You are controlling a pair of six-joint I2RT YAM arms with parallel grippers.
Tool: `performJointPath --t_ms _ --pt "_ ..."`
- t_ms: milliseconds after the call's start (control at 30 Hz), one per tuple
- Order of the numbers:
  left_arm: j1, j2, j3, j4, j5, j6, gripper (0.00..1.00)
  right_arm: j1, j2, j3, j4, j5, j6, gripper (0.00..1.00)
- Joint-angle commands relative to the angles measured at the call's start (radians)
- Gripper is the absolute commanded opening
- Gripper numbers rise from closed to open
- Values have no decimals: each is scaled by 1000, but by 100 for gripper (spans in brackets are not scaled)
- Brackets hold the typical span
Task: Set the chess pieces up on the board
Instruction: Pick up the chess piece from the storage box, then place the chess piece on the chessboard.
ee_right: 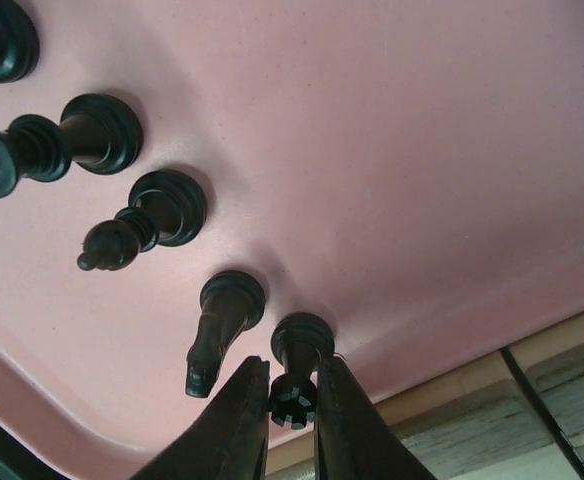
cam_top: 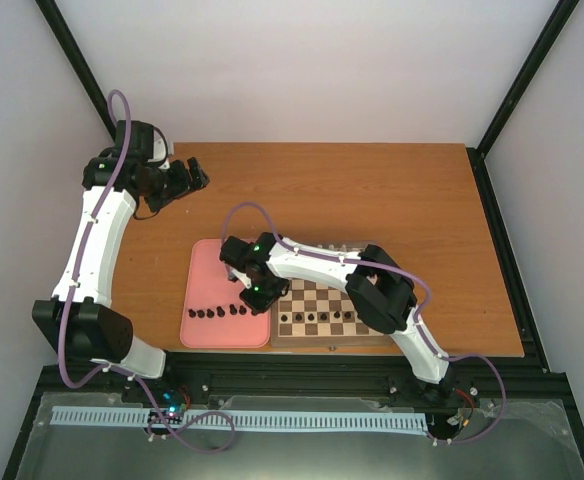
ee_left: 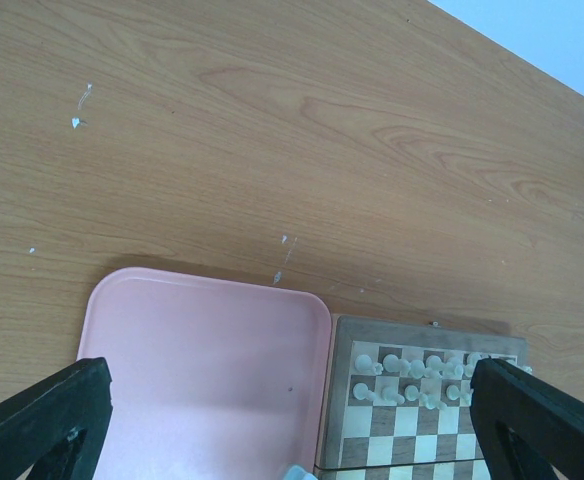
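Note:
My right gripper is shut on the crown of a black rook that stands on the pink tray near the tray's right edge. Several other black chess pieces stand in a row to its left. In the top view the right gripper is over the tray's lower right part, beside the board. More black pieces stand in the board's near rows. My left gripper is open and empty, high over the back left of the table.
White pieces fill the board's far rows in the left wrist view, where the pink tray lies left of the board. The wooden table stretches behind both. Black frame posts stand at the corners.

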Motion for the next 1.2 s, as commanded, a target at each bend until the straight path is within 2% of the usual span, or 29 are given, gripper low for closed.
performJointPath --t_ms 0,200,567,800,967,1167 --pt "-5 -6 25 3 1 18 100 -3 17 7 -8 11 6 14" --pt "-5 -6 22 3 -2 17 100 -4 7 42 -21 45 11 6" --pt "-5 -8 23 4 1 18 100 -19 -68 159 -90 135 56 5" --pt "-6 -8 22 6 3 16 100 -14 -210 38 -143 159 102 5" --pt "-6 -8 19 8 2 16 100 -12 -373 -135 -128 187 187 5" --pt "-5 -9 20 10 13 10 100 -1 -478 -242 -131 142 224 5"
